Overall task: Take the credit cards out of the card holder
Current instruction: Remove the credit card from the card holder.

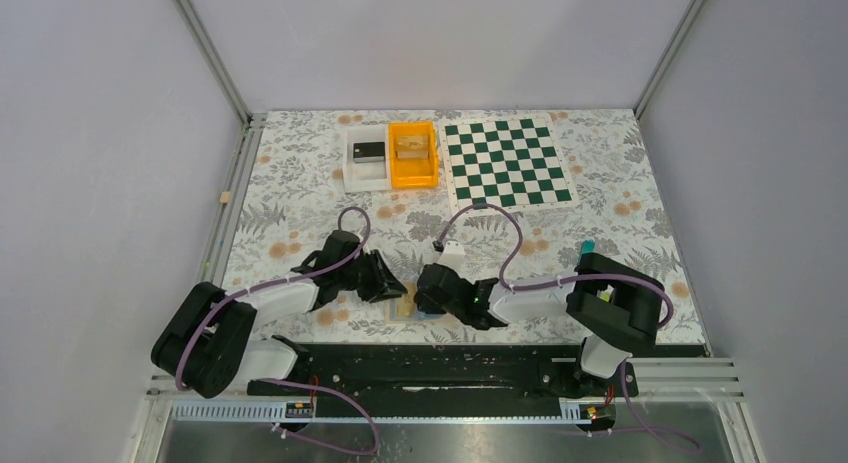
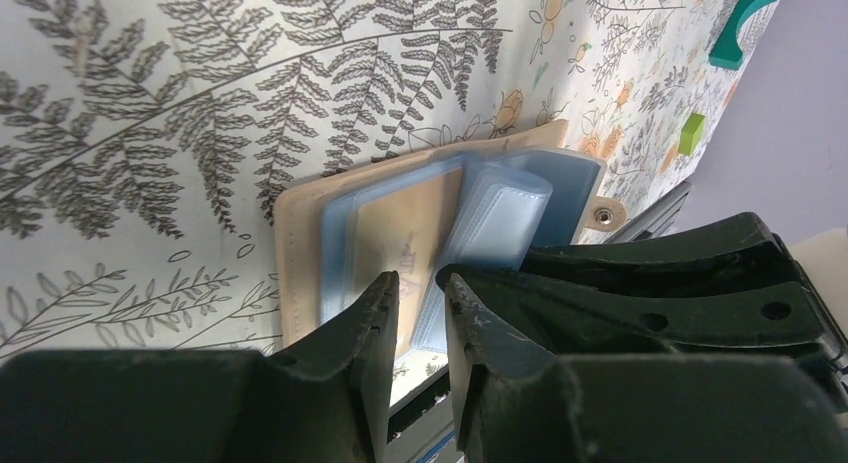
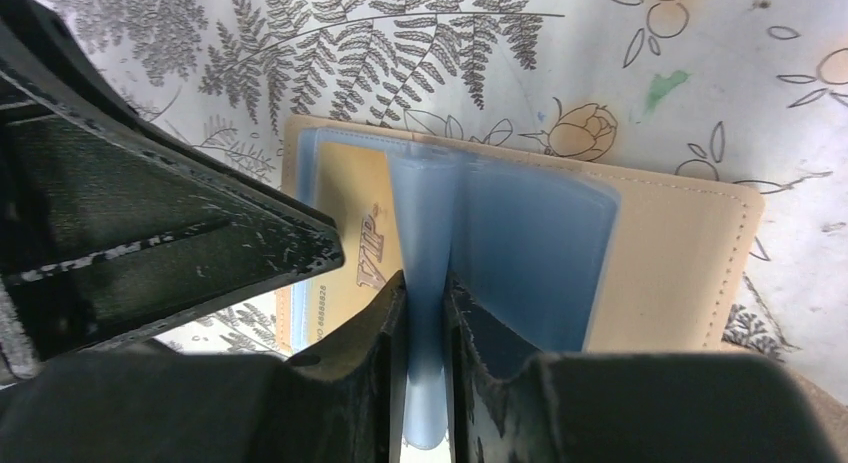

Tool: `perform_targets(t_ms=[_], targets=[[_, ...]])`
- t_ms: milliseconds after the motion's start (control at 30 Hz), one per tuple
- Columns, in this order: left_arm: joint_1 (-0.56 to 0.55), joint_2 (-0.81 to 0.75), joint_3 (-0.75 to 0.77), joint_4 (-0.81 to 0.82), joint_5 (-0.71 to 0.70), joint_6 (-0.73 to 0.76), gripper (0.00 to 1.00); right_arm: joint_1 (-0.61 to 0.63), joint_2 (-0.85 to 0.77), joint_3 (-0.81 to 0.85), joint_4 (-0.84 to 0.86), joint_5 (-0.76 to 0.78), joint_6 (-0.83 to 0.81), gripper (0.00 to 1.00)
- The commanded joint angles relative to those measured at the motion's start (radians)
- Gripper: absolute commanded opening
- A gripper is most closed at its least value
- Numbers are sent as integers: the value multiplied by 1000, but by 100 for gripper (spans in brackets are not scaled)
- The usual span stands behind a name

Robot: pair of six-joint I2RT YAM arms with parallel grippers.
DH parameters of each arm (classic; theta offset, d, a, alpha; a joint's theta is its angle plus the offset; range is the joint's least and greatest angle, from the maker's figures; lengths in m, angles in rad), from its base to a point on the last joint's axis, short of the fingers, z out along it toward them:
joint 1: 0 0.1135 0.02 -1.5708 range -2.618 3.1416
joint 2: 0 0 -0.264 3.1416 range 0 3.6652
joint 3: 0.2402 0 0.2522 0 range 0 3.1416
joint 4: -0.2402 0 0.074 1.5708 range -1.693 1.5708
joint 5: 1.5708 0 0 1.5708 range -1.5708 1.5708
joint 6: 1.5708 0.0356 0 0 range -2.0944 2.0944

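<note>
Right gripper pinches the limp blue sleeve at the fold of the card holder. Left gripper nearly closed, grip unconfirmed. Holder judged light and prone to slide; take the stiff VIP card by its edge.

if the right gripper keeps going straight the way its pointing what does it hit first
The raised blue sleeve of the card holder: the right gripper already has it between its fingertips. Beyond, probably the table cover, though depth is unclear.
</note>
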Motion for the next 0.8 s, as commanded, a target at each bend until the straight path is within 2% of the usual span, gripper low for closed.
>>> perform_targets(t_ms=[0,300,500,767], targets=[[-26,23,55,36,-30,1,24,-17,-14,-78,168,-90,41,23],[-55,54,85,-31,-76,0,22,-38,-29,-217,482,-172,38,22],[-60,52,78,-52,-107,-8,21,-41,-46,-268,570,-183,27,22],[-80,82,92,-33,-97,-13,21,-42,-34,-262,606,-218,19,24]])
